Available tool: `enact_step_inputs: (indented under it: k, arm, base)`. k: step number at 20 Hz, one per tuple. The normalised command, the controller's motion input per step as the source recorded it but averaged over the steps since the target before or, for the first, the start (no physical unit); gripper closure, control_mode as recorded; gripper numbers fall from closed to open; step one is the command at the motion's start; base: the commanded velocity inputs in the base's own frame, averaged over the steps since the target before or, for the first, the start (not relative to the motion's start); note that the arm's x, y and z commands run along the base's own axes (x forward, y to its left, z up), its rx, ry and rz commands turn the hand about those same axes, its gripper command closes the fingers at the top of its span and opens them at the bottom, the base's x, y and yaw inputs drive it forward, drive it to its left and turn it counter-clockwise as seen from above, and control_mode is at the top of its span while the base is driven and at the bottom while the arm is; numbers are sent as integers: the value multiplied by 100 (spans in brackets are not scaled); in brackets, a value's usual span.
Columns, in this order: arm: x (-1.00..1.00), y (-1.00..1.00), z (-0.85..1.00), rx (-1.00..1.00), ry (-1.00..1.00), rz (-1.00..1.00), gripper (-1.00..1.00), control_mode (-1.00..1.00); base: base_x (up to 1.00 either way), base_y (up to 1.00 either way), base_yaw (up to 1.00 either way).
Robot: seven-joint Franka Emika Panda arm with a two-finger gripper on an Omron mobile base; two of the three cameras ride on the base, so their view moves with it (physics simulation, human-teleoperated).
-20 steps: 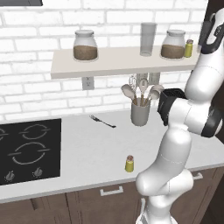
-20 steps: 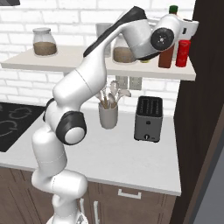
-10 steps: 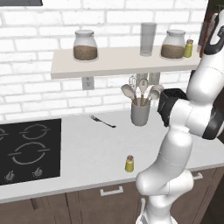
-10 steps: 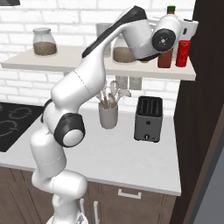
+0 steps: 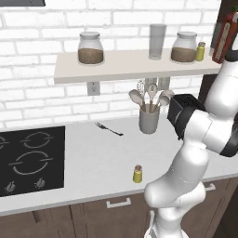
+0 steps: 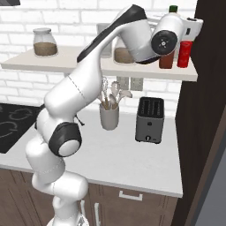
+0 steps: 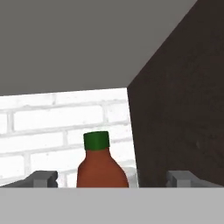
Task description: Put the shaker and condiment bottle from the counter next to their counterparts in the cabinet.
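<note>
Standing on the cabinet (image 6: 132, 73): condiment bottle (image 7: 103, 164).
Tool (image 7: 112, 178) spread wide around it, gripping nothing.

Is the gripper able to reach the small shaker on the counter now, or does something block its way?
Probably yes. The shaker stands alone on open counter, and the gripper is open and holds nothing, but it is up at the shelf, beside the condiment bottle.

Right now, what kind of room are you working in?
A kitchen, rendered rather than real. A white counter carries a black hob, with a toaster and a crock of utensils on it, and jars and bottles stand on a wall shelf against white brick.
</note>
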Motion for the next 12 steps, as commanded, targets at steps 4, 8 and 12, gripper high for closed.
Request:
enact_step_inputs:
  k: [4,8,12]
  arm:
    - [-98,-3,14,-4,0,-13,-100,-100]
    - [-100,46,-8,-5,-2,-18,-100,-100]
    - [-100,96,-42,-5,-6,-24,-100,-100]
  base:
    - [0,0,0]
    - [0,0,0]
    - [0,0,0]
